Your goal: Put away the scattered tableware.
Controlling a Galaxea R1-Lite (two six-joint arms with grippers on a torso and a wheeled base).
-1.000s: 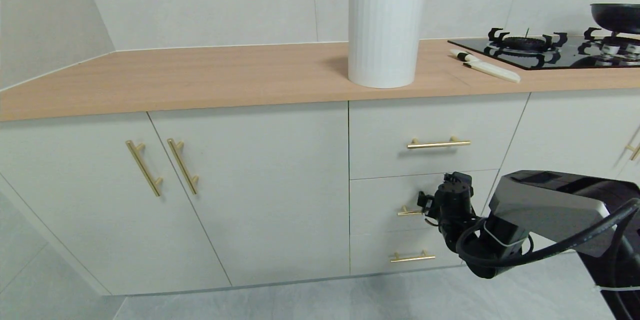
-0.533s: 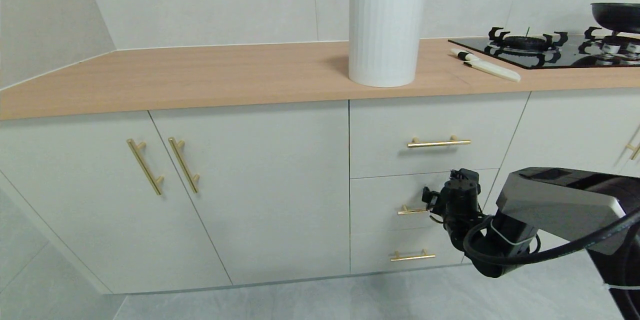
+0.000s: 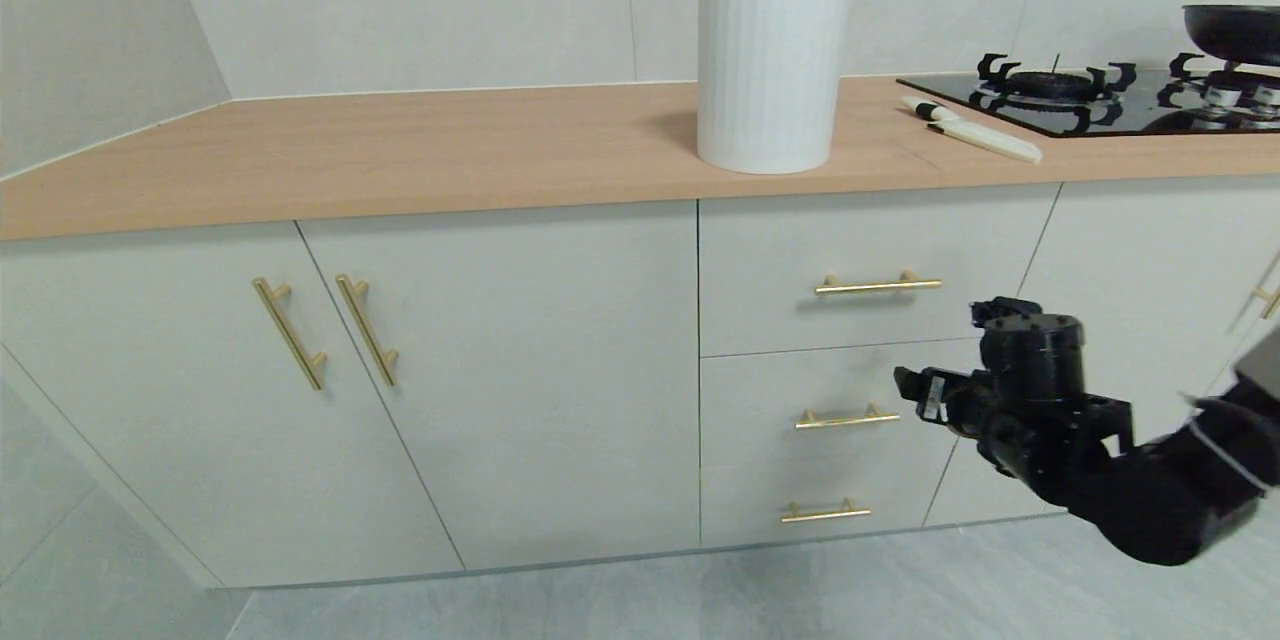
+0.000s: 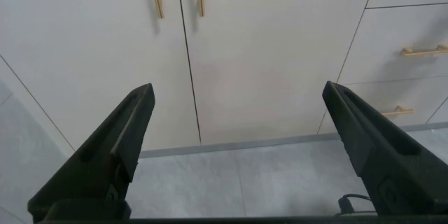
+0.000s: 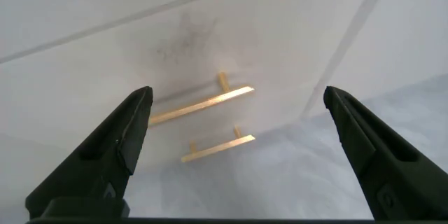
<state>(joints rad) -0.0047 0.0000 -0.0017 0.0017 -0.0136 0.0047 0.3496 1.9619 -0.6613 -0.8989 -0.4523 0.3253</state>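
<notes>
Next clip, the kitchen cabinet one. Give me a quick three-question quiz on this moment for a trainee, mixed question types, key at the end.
1. True or false: the right gripper has its fingers shut on the middle drawer handle.
2. What lies on the counter between the white canister and the hob? A) a knife B) a fork C) a plate
3. Fill in: the drawer stack below the canister carries ___ gold handles.

Key: 1 false, the fingers are open and off the handle; 2 A; 3 three.
</notes>
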